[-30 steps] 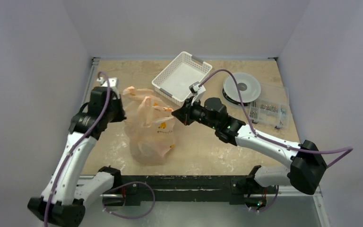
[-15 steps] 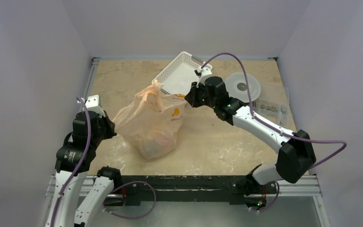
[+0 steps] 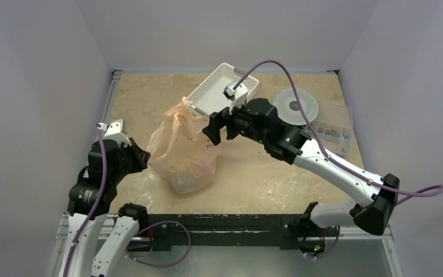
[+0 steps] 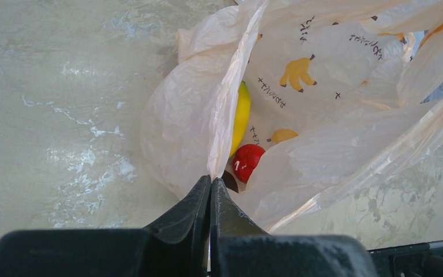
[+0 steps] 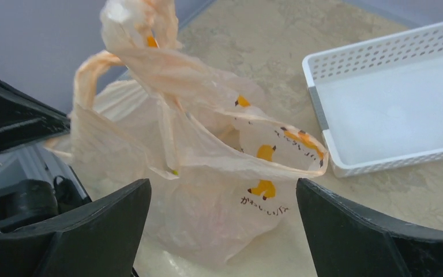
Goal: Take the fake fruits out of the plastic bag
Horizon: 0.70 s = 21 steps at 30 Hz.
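The pale-orange plastic bag (image 3: pixel 180 151) stands crumpled on the table, its mouth held up. My left gripper (image 3: pixel 142 157) is shut on the bag's rim (image 4: pixel 226 115), pinching a fold of film between its jaws (image 4: pixel 210 182). Through the open mouth I see the fake fruits: a yellow one (image 4: pixel 241 115), a red one (image 4: pixel 248 162) and a dark sliver (image 4: pixel 229 181) low in the bag. My right gripper (image 3: pixel 214 130) hangs open beside the bag's upper right side. Its fingers (image 5: pixel 92 231) straddle the bag (image 5: pixel 207 173) without touching it, and nothing is held between them (image 5: pixel 224 202).
A white perforated basket (image 3: pixel 210 98) stands behind the bag, and its rim also shows in the right wrist view (image 5: pixel 375 46). A round grey spool (image 3: pixel 295 105) and a clear box of small parts (image 3: pixel 333 136) lie at the back right.
My right gripper has let go of the bag's handle, opened wide and risen a little. The bag's right side has slackened. The left gripper keeps its hold.
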Tool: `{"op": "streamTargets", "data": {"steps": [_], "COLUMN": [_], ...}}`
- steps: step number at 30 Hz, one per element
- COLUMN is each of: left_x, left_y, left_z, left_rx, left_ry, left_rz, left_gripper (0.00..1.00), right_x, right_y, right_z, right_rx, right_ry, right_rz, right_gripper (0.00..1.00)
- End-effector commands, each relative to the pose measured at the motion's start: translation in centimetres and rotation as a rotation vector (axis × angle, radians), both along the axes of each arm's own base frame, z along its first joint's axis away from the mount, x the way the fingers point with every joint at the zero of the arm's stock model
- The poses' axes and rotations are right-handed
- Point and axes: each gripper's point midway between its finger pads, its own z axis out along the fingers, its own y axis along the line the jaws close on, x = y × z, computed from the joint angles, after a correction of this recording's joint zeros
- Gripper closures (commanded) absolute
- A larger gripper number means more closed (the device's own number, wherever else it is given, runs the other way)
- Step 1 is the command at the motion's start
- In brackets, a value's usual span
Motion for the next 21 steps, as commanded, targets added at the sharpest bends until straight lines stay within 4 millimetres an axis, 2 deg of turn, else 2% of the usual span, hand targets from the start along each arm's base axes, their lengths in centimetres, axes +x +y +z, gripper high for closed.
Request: {"op": "streamTargets", "data": {"steps": [1, 2, 4, 6, 8, 9, 11, 14, 15, 16, 17, 18, 19, 21], "left_x": [0.3, 0.3, 0.3, 0.3, 0.4, 0.4, 0.7, 1.1, 1.2, 1.4, 1.6, 1.9, 2.2, 3.1], "left_y": [-0.7, -0.8, -1.0, -1.1, -1.3, -1.5, -1.7, -2.2, -2.2, -2.2, -2.1, -1.9, -1.5, -1.1], "left_z": [1.6, 1.6, 1.4, 1.2, 1.1, 1.0, 1.0, 1.1, 1.2, 1.3, 1.4, 1.4, 1.5, 1.7], "left_rx": [-0.049, -0.052, -0.055, -0.063, -0.076, -0.086, -0.101, -0.119, -0.122, -0.125, -0.128, -0.130, -0.134, -0.141], "left_ry": [-0.049, -0.047, -0.040, -0.035, -0.032, -0.029, -0.032, -0.031, -0.031, -0.034, -0.035, -0.038, -0.041, -0.064], "left_rz": [-0.014, -0.020, -0.030, -0.030, -0.035, -0.038, -0.041, -0.051, -0.051, -0.045, -0.031, -0.010, 0.023, 0.067], "left_gripper": [1.00, 1.00, 1.00, 1.00, 1.00, 1.00, 1.00, 1.00, 1.00, 1.00, 1.00, 1.00, 1.00, 1.00], "right_x": [-1.5, -2.5, -3.5, -2.8, -1.2, -0.7, -0.8, 0.0, 0.4, 0.6, 0.7, 0.7, 0.6, -0.5], "right_y": [1.5, 2.8, 4.8, 5.9, 6.7, 7.5, 8.9, 9.3, 9.2, 9.0, 8.6, 8.2, 7.4, 6.1], "right_z": [4.5, 5.7, 6.5, 6.6, 6.5, 5.6, 5.6, 4.3, 3.7, 3.0, 2.4, 1.8, 1.5, 0.7], "right_rx": [0.192, 0.260, 0.313, 0.310, 0.305, 0.275, 0.258, 0.230, 0.213, 0.192, 0.174, 0.166, 0.166, 0.188], "right_ry": [-0.048, -0.057, -0.065, -0.068, -0.043, -0.029, -0.044, -0.098, -0.106, -0.108, -0.113, -0.119, -0.120, -0.116], "right_rz": [0.044, 0.073, 0.063, -0.023, -0.113, -0.121, -0.105, -0.171, -0.193, -0.214, -0.230, -0.249, -0.272, -0.257], "right_gripper": [0.01, 0.01, 0.01, 0.01, 0.01, 0.01, 0.01, 0.03, 0.08, 0.18, 0.33, 0.61, 0.98, 1.00]}}
